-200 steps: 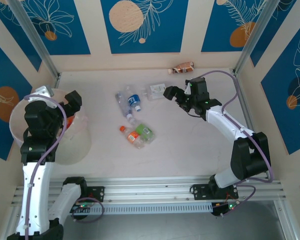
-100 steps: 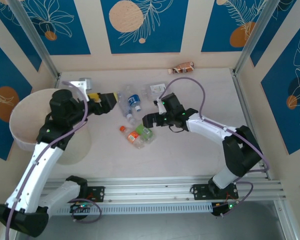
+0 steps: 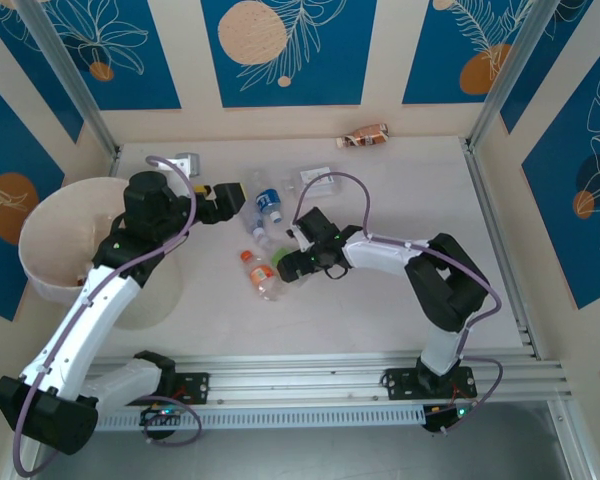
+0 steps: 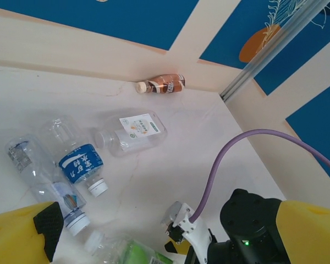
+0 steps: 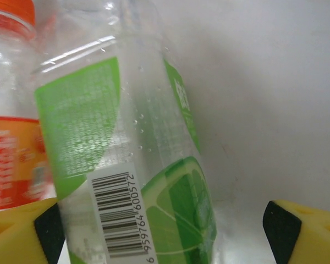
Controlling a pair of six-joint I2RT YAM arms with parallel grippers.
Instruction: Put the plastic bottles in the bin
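Blue/cream leaf-print walls point(image 3: 280, 50), pale tabletop point(image 3: 360, 310), alu. corner posts point(image 3: 513, 70).

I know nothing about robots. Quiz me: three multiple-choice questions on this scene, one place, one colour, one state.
1. Where does the brown bottle lie? A at the near edge; B by the far wall; C at the right edge.
2. What colour is the label of the bottle that the right hand straddles? A green; B blue; C white.
3. How is the left hand? A open, empty; B shut on a bottle; C shut, empty.
B: it lies along the back wall. A: the wrist view shows green. A: its fingers stand apart, nothing between.
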